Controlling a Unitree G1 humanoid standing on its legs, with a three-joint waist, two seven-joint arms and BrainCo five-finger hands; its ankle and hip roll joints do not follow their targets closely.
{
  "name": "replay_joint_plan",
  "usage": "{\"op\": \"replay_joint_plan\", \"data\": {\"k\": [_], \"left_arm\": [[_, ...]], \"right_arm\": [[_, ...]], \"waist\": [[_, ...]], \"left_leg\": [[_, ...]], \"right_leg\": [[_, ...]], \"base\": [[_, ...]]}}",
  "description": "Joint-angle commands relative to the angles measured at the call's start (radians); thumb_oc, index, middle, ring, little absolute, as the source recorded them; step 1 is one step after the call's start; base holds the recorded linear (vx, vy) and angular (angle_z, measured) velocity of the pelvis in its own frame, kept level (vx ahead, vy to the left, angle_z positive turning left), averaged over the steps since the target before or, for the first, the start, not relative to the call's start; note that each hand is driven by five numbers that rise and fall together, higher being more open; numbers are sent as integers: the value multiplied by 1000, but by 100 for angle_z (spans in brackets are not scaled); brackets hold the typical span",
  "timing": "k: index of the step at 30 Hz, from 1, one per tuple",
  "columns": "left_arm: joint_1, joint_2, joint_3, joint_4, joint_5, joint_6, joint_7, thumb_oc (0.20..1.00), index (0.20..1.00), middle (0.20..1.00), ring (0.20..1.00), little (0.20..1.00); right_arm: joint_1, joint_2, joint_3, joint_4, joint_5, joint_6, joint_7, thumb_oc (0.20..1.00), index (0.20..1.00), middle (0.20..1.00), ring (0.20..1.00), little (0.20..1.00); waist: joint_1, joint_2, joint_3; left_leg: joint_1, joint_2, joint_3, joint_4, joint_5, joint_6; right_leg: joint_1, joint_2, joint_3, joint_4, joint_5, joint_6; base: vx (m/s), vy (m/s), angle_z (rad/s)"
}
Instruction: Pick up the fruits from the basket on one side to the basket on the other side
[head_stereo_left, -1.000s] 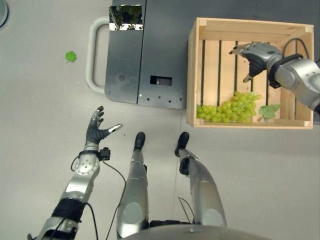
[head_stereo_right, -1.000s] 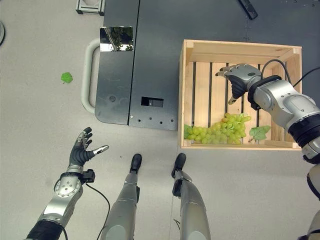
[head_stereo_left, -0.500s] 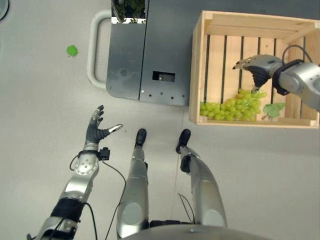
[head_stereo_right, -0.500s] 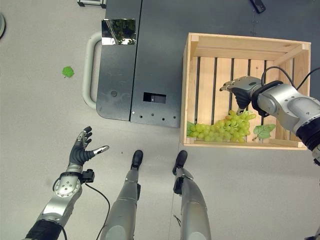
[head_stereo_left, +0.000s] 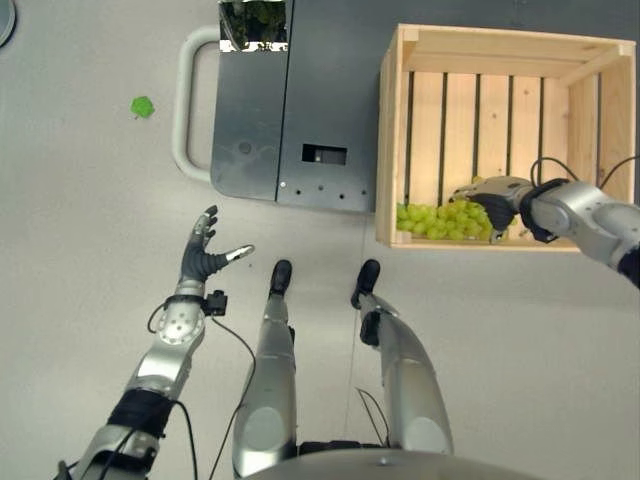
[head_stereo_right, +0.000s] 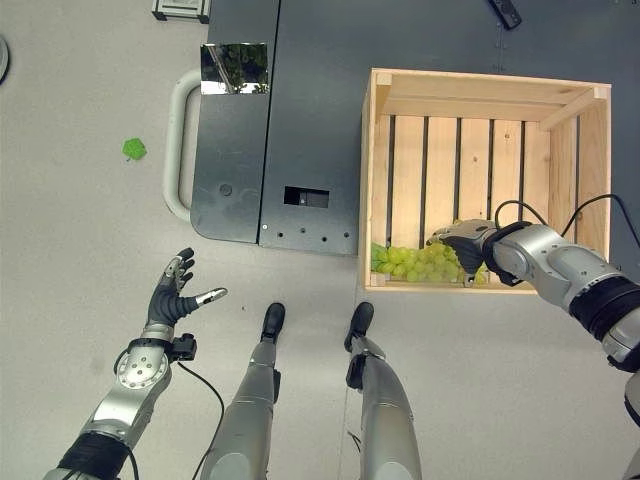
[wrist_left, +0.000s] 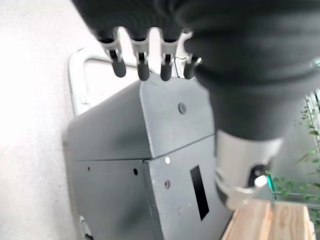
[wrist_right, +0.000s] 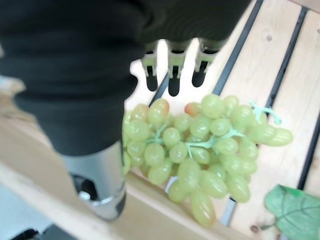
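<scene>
Right wrist view shows the right hand over the green grapes in the wooden crate, fingers straight, not grasping. Left hand hovers released above the floor.

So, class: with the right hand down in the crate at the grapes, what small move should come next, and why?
Probably curl the right hand's fingers around the grape bunch. Its wrist view shows the fingers straight and just past the bunch, which lies unlifted on the slats of the wooden crate, so a grasp comes before any lift.

Bunch of green grapes in slatted wooden crate, against near wall; dark metal cart left of crate.
</scene>
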Motion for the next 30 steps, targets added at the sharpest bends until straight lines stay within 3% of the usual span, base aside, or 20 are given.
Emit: {"op": "replay_joint_plan", "data": {"k": [1,17,30], "left_arm": [[-13,11,-10,-52,35,-44,6,1000,1000,1000,1000,1000],[-12,5,-22,-69,39,-45,12,1000,1000,1000,1000,1000],[-25,13,-39,-78,17,-46,12,1000,1000,1000,1000,1000]], "right_arm": [[1,1,11,14,-28,2,1,1000,1000,1000,1000,1000],[85,55,-59,63,-42,13,-33,1000,1000,1000,1000,1000],[18,162,0,179,-65,28,-50,1000,1000,1000,1000,1000]], "waist": [[-7,1,3],[-8,15,3],[4,42,3]], "left_leg": [[35,5,12,-68,42,42],[23,1,10,-70,41,46],[-11,-3,11,-59,40,44]], "right_leg": [[42,-9,4,90,-125,114],[21,-15,8,96,-126,114],[-26,-21,16,125,-139,113]], "base": [[0,0,0],[0,0,0],[0,0,0]]}}
